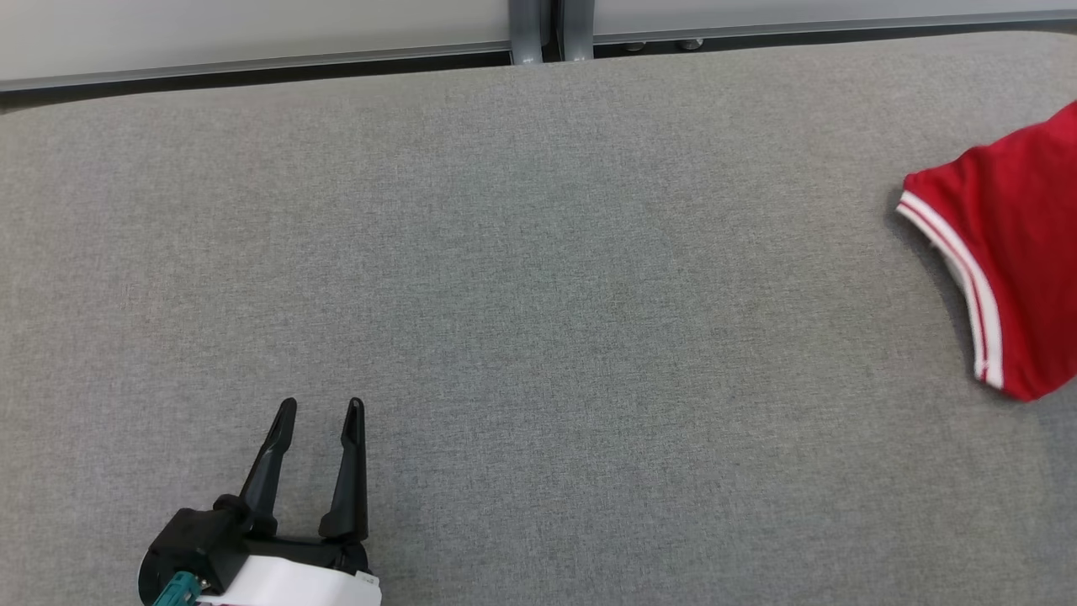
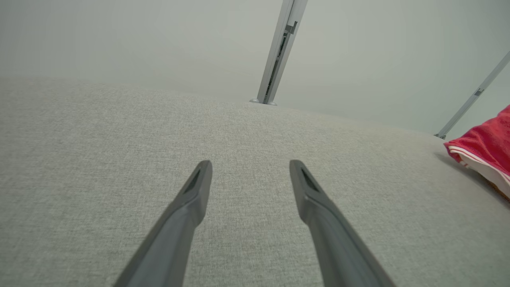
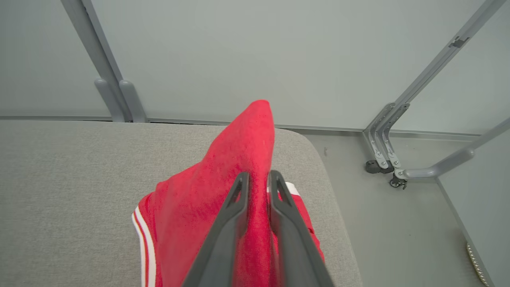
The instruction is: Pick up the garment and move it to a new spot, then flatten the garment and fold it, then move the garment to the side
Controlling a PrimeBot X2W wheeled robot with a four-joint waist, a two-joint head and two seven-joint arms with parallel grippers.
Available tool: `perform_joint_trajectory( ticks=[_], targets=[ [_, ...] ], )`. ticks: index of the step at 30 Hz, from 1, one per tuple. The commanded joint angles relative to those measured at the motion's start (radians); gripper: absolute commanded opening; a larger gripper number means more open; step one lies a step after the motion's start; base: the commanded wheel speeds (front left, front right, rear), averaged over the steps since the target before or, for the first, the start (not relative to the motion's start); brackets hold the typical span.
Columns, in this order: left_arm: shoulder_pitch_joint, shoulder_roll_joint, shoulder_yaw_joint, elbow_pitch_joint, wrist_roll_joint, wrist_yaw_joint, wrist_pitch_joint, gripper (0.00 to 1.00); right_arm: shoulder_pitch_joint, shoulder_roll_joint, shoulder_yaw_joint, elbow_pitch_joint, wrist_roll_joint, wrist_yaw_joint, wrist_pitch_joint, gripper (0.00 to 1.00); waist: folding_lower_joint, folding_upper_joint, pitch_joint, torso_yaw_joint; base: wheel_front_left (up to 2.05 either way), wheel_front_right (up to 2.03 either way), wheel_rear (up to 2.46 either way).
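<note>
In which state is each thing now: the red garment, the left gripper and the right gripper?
garment, not flat: one part stands up in a peak, the rest lies at the right end of the table.
left gripper, open and empty, over the table, apart from the garment.
right gripper, shut on the raised fold of the garment, with red cloth between its fingers.

No writing, label or number is legible anywhere.

A lab-like test bay: grey fabric-topped table (image 1: 538, 252) ringed by pale panels (image 3: 239, 59) on metal posts (image 2: 279, 52).
</note>
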Motion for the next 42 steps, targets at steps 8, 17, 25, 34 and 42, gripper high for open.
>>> perform_joint_trajectory(
  ticks=[8,17,25,34,42],
  targets=[
    [0.012,0.004,0.011,0.000,0.005,0.003,-0.001,1.00,-0.006,-0.004,-0.030,0.050,-0.238,0.000,-0.135,1.00,0.0000,0.0000,-0.018,-0.005,0.00,0.00,0.00],
    [0.074,0.004,0.017,-0.005,-0.023,0.022,-0.001,1.00,0.149,0.105,-0.022,-0.087,-0.270,0.000,-0.307,1.00,0.0000,0.0000,-0.136,0.001,0.00,0.00,0.00],
    [0.172,0.003,0.062,0.017,-0.020,0.062,-0.001,1.00,0.495,0.354,-0.143,-0.184,-0.395,0.000,-0.511,1.00,0.0000,0.0000,-0.278,0.025,0.00,0.00,0.00],
    [0.186,0.004,0.129,0.052,0.032,0.087,-0.001,1.00,0.794,0.633,-0.161,-0.179,-0.526,0.000,-0.714,1.00,0.0000,0.0000,-0.314,0.037,0.00,0.00,0.00],
    [0.185,-0.002,0.126,0.078,0.038,0.069,0.001,0.00,0.832,0.694,-0.149,-0.159,-0.560,0.000,-0.729,0.00,0.0000,0.0000,-0.317,0.027,0.00,0.00,0.00]
  ],
)
